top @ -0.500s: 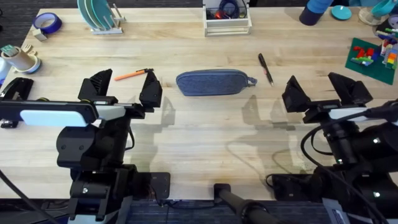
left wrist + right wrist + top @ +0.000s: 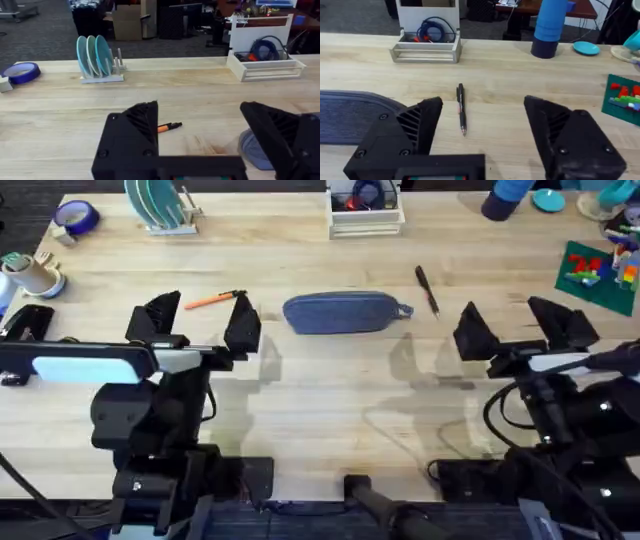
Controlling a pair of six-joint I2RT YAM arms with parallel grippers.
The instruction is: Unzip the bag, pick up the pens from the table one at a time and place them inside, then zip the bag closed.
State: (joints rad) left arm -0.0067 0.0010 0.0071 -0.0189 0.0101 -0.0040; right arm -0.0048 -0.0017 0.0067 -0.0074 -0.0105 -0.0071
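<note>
Both tools wide open, empty, above the table (image 2: 330, 400).
Bag (image 2: 342, 312) lay top-centre; orange pen (image 2: 212, 300) by left tool (image 2: 200, 320), black pen (image 2: 427, 289) near right tool (image 2: 520, 322).

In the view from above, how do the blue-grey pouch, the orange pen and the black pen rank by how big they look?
Largest to smallest in the overhead view:
1. The bag, clearly the longest and widest.
2 and 3. The orange pen and the black pen look much alike; the orange seems slightly longer, but a gripper finger stands at its end, so I won't rank them.
</note>
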